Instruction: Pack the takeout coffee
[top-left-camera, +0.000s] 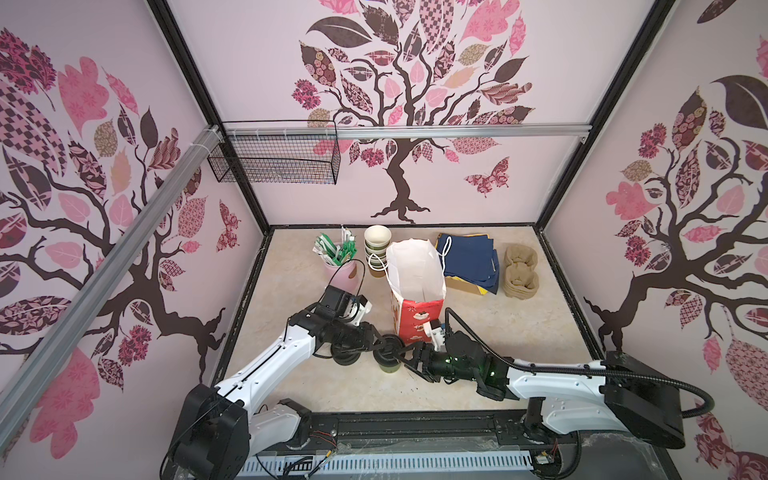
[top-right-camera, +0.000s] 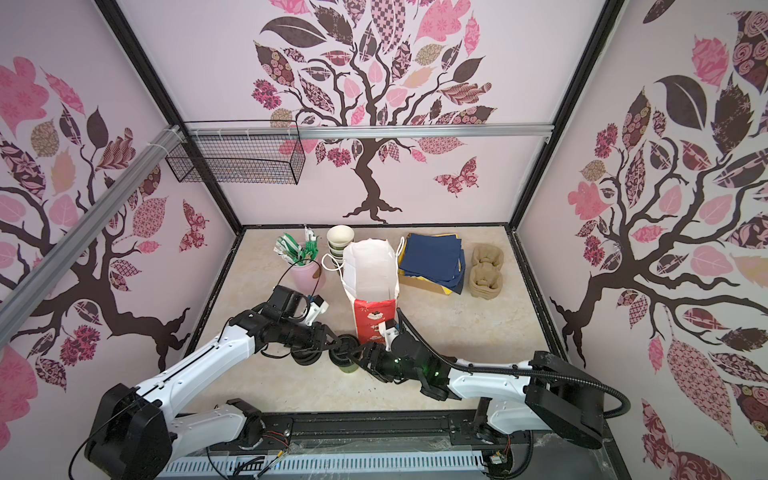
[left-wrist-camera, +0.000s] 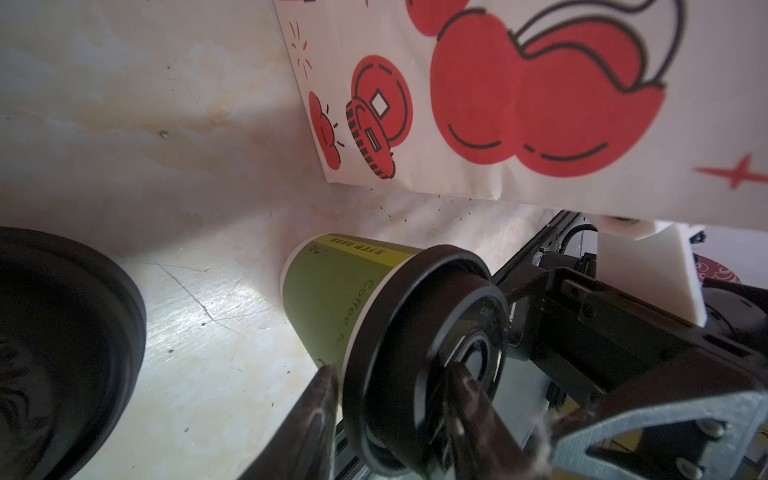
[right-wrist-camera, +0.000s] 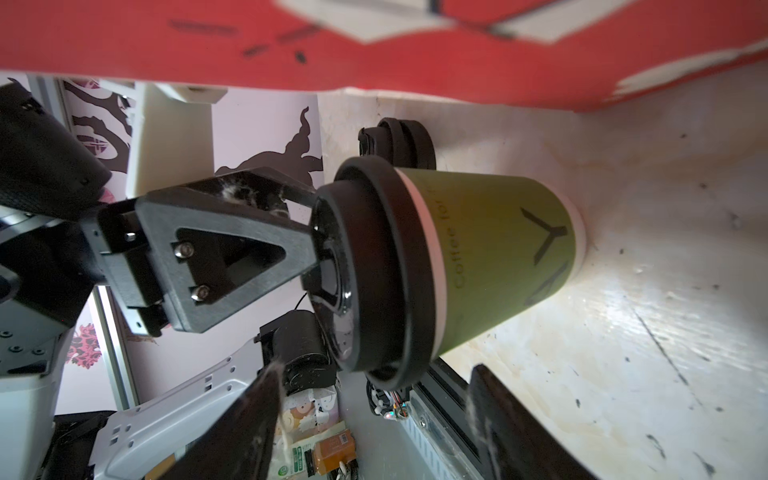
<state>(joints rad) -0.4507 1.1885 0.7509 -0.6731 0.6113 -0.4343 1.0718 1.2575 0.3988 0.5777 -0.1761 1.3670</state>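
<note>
The green cup (top-left-camera: 389, 367) stands upright near the front middle of the table (top-left-camera: 498, 357), hemmed in closely. The red and white paper bag (top-left-camera: 417, 318) rises just behind it with its mouth open upward, and a squat stack of black lids (top-left-camera: 344, 358) sits just beside it on the left. The left gripper (top-left-camera: 380, 344) comes in level from the left. Its fingers stand partway apart at the cup's black lid (right-wrist-camera: 374, 270), one tip by the rim and one on the top face; whether they pinch it cannot be told. The right gripper (right-wrist-camera: 376, 368) reaches in from the right with its jaws spread wide, and neither finger is seen touching the cup. Bare room lies to the right of the bag and along the front edge.

The cup is olive green with dark lettering, and a thin white band shows under the lid, which sits seated on the rim.

The tabletop is pale and marbled, scratched and flecked, bordered by a black frame. Along the back stand a pink cup of straws (top-left-camera: 340, 270), a stack of paper cups (top-left-camera: 377, 245), folded navy bags (top-left-camera: 469, 257) and pulp carriers (top-left-camera: 521, 270). The walls carry pink tree decals, and a wire basket (top-left-camera: 274, 160) hangs from a rail
</note>
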